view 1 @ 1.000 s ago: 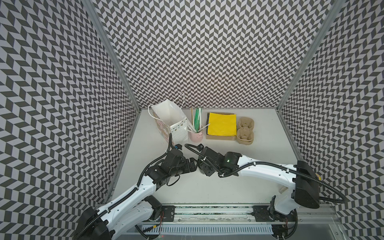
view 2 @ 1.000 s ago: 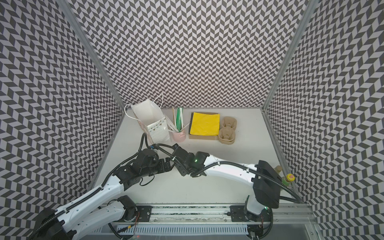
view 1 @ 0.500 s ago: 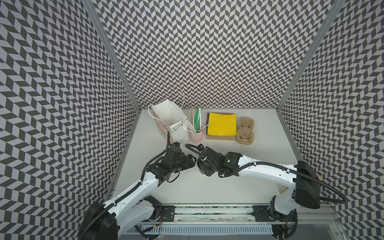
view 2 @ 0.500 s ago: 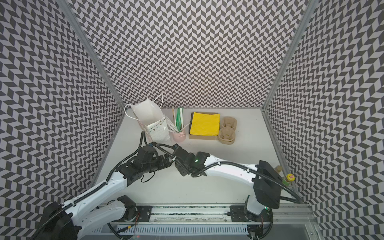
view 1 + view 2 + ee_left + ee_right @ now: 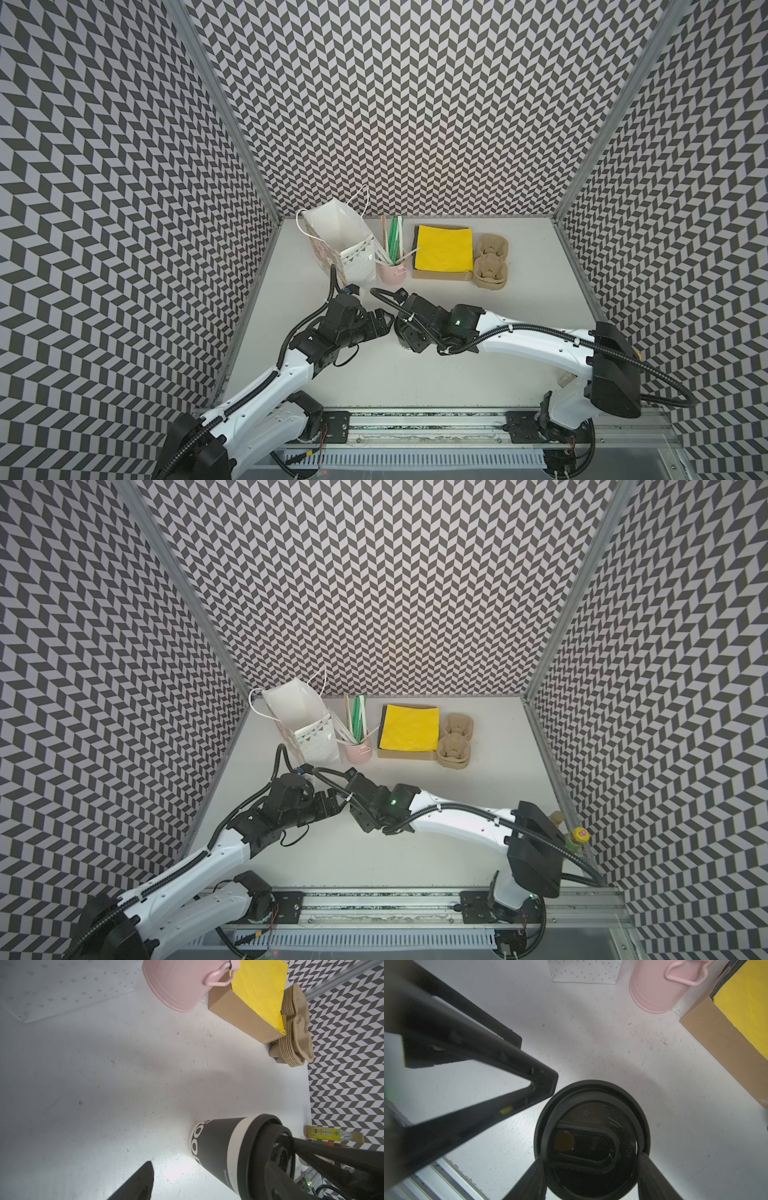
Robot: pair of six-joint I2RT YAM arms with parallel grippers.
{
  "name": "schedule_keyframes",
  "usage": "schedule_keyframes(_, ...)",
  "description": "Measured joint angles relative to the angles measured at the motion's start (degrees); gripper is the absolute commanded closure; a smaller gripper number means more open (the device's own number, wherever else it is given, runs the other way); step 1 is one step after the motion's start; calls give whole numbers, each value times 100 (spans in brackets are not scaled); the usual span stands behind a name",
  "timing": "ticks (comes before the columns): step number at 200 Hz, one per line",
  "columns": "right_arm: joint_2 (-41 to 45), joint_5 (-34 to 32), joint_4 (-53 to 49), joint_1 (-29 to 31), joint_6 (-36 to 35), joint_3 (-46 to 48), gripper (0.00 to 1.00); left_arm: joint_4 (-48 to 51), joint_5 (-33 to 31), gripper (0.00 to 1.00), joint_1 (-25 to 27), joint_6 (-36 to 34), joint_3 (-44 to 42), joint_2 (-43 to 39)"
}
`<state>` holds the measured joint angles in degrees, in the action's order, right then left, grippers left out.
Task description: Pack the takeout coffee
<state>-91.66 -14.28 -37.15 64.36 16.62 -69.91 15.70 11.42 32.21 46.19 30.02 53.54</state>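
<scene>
The takeout coffee [image 5: 220, 1147], a black paper cup with white lettering and a round black lid [image 5: 591, 1138], stands upright on the white table. My right gripper [image 5: 591, 1159] comes down over it from above, with one finger pressed on each side of the lid rim. In both top views that gripper [image 5: 409, 338] hides nearly all of the cup. My left gripper [image 5: 385, 326] stands open just left of the cup with nothing between its fingers. One of its fingertips [image 5: 551, 1081] almost touches the lid rim. Both left fingers show in the left wrist view.
At the back stand an open white gift bag [image 5: 336, 237], a small pink cup with straws [image 5: 390, 272], a cardboard box of yellow napkins [image 5: 444, 249] and stacked pulp cup carriers [image 5: 492, 262]. A small yellow bottle [image 5: 578, 837] stands by the right wall.
The left arm has shifted slightly beside the cup. The right gripper has stayed in place on the cup's lid.
</scene>
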Motion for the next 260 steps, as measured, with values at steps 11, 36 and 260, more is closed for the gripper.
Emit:
schedule_keyframes(11,0,0,2,0,-2,0,39,-44,31,17,0,2,-35,9)
schedule_keyframes(36,0,7,2,0,-13,0,39,-76,59,17,0,-2,-55,136)
schedule_keyframes(260,68,22,208,-4,-103,162,39,-879,63,29,39,79,-492,214)
